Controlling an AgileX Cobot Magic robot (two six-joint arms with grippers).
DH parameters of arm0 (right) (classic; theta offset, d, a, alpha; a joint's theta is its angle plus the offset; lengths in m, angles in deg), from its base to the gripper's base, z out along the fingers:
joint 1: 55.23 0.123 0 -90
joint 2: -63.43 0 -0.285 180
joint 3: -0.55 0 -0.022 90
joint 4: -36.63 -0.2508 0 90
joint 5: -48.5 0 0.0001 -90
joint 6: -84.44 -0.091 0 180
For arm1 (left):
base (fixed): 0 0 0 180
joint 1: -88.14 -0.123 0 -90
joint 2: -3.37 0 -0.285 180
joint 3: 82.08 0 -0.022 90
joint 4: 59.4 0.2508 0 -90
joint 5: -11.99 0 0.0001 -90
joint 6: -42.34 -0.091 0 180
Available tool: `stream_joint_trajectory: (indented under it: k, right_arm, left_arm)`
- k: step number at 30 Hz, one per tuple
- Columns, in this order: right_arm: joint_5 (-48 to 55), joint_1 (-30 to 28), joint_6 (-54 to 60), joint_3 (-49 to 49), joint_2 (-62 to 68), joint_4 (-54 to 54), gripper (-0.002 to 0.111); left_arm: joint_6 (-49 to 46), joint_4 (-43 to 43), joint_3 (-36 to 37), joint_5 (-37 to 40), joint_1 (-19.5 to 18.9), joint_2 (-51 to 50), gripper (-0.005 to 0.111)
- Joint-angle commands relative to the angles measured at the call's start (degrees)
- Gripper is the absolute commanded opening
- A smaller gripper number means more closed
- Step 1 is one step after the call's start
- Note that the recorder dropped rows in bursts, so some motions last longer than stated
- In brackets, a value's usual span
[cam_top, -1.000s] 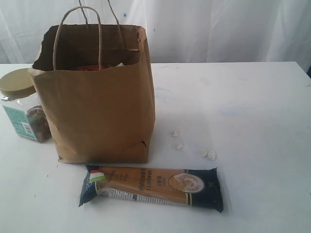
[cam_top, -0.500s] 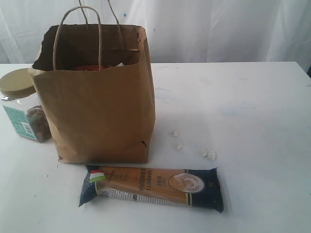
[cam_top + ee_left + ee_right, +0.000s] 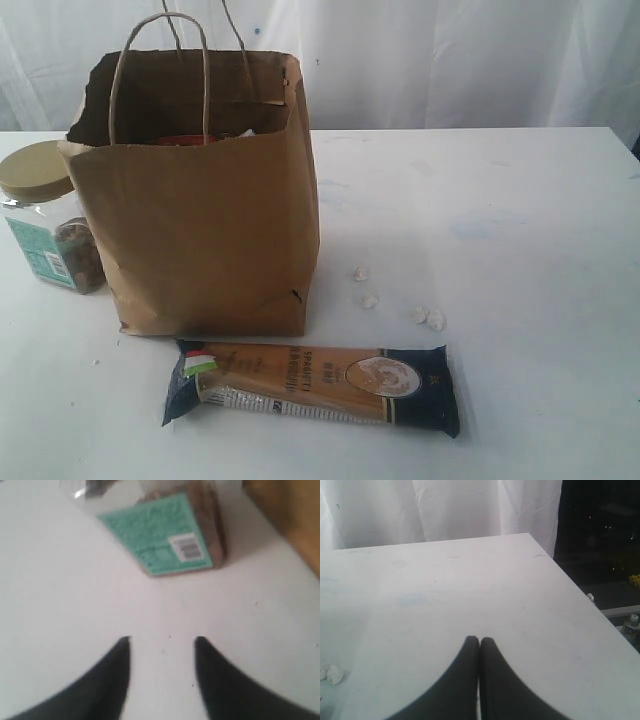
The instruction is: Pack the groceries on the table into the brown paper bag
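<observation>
Jar (image 3: 162,537) is sitting before our left end effector (image 3: 162,640), jaws gaping. Our right end effector (image 3: 479,641) is pressing together.

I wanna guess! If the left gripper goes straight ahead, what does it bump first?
Probably the nut jar, straight ahead of the open left gripper; only bare table lies between, depth unclear.
</observation>
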Motion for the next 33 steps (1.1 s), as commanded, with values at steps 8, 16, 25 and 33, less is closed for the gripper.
stream_joint_trajectory:
  k: [8,16,25,33]
  right_arm:
    - [0.0,0.0,0.1,-0.1,-0.3,-0.1,0.0]
    - [0.0,0.0,0.1,-0.1,-0.3,-0.1,0.0]
    - [0.0,0.0,0.1,-0.1,-0.3,-0.1,0.0]
    - [0.0,0.0,0.1,-0.1,-0.3,-0.1,0.0]
  left_arm:
    - [6.7,-5.8,0.4,-5.2,0.3,-0.7,0.105]
    - [-6.3,-9.6,0.4,-20.4,0.6,-9.9,0.105]
    - [-10.7,-29.6,-0.2,-39.4,0.6,-23.5,0.105]
    - [-10.4,-27.1,-6.1,-40.4,0.6,-29.9,0.105]
